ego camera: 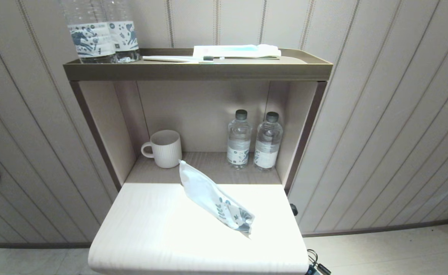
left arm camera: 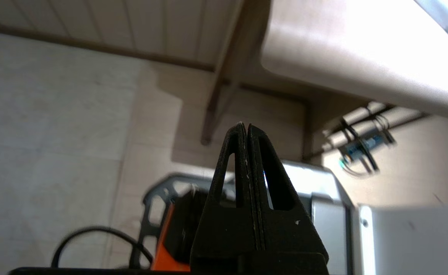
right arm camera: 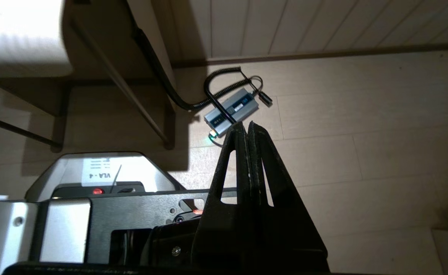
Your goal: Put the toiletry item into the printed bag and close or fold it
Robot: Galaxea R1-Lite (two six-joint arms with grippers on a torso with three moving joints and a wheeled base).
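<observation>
The soft, crinkled printed bag [ego camera: 215, 201] lies diagonally across the pale wood-grain tabletop [ego camera: 143, 229], toward its back-right edge, while the black left hand [left arm camera: 245, 128] and right hand [right arm camera: 245, 126], fingers pressed together, hang empty below it.

Printed bag [ego camera: 216, 200] diagonally on pale tabletop [ego camera: 151, 229]

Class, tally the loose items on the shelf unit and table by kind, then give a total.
Bottles: 4
Mug: 1
Toothbrush: 1
Packet: 1
Printed bag: 1
Total: 8
</observation>
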